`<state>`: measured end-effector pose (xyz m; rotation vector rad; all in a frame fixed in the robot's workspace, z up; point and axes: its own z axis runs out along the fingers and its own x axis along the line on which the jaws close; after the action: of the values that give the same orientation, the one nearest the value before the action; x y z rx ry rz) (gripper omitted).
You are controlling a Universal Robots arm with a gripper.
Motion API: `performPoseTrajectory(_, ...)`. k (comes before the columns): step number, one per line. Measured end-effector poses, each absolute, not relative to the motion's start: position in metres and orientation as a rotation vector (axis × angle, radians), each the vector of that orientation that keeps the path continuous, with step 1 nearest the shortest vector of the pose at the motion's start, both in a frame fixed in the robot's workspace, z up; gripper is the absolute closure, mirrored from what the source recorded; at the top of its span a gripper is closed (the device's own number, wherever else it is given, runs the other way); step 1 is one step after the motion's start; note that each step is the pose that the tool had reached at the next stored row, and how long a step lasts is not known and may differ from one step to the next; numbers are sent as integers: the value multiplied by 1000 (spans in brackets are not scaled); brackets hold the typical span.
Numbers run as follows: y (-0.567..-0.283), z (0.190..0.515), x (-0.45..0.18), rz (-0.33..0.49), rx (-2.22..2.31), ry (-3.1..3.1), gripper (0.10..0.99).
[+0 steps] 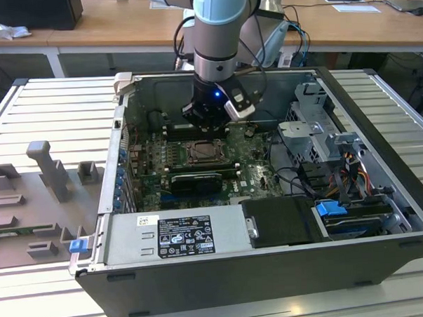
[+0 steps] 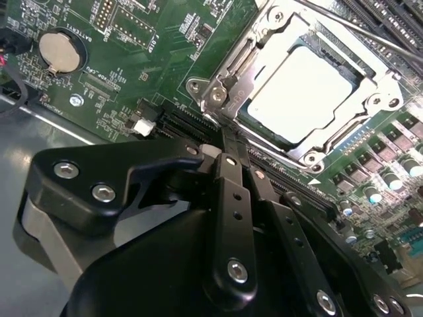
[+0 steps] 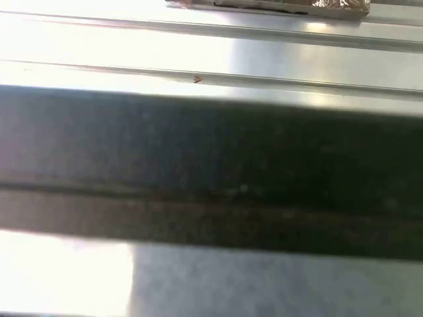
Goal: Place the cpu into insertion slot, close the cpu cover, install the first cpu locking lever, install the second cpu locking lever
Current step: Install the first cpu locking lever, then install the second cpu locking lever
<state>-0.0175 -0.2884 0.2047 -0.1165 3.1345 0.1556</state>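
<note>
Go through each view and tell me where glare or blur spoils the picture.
Second wrist view: the cpu top is washed pale by glare inside the cpu cover, while the gripper looms dark and soft up close. First wrist view: blurred bands, bright glare on metal ribs, a dark strip between. Exterior view: evenly lit, with the computer case interior shadowed.

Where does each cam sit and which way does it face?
Exterior view: off the arm, above the open black computer case, looking down into it; grey-blue arm and claw over the green motherboard.
Second wrist view: on the arm, looking past the black claw at the pale metal-topped cpu under its silver cover frame.
First wrist view: close on ribbed silver metal; none of the arm.
Shared: exterior and second wrist views both show claw, socket, motherboard.
</note>
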Motion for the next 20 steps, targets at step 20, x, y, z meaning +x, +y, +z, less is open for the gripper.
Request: performPoseTrajectory(20, -294, 216, -18, 155, -117, 3135, 980)
